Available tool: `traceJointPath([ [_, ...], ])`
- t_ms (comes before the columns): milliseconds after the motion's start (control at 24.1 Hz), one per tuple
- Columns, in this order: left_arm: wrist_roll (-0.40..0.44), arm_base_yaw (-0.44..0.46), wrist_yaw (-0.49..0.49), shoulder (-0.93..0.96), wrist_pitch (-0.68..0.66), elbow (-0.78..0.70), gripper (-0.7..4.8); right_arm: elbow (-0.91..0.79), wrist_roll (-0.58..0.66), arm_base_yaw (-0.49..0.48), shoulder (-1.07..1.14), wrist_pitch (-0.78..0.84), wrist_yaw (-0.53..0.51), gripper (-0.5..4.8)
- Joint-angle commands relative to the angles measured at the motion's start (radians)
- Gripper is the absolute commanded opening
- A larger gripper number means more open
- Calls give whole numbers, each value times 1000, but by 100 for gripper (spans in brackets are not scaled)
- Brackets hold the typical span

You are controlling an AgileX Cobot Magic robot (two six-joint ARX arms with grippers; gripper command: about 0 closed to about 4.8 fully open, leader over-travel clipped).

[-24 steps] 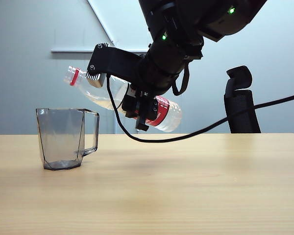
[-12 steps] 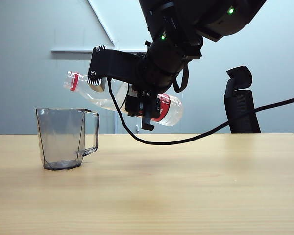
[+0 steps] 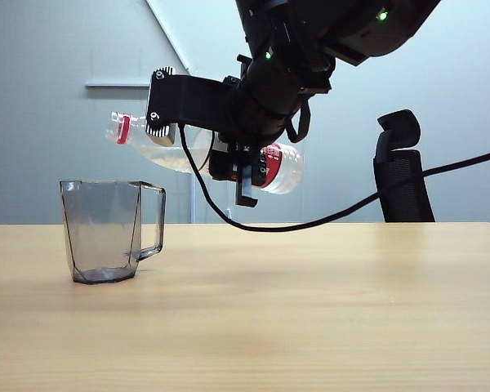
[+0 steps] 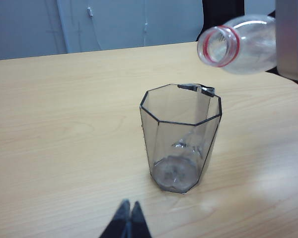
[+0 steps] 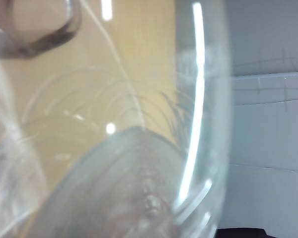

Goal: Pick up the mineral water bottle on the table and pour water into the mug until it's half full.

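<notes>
Your right end effector (image 3: 243, 173) grips the mineral water bottle (image 3: 282, 167) nearly level above the bench (image 3: 310, 310), its open mouth over the mug (image 3: 106, 231). The mug seems almost empty. Your left end effector (image 4: 127, 218) is closed, near the mug.

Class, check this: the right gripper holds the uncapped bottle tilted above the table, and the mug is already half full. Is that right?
Not quite. The right gripper does hold the uncapped mineral water bottle tilted above the table, but the exterior view shows the mug practically empty, not half full.
</notes>
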Motion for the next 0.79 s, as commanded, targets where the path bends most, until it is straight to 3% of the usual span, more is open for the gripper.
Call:
traceJointPath([
  [42, -3, 0, 2, 0, 13, 2, -2, 22, -36, 2, -12, 63, 7, 228],
  [789, -3, -1, 2, -16, 13, 2, -2, 76, -159, 3, 38, 63, 31, 228],
])
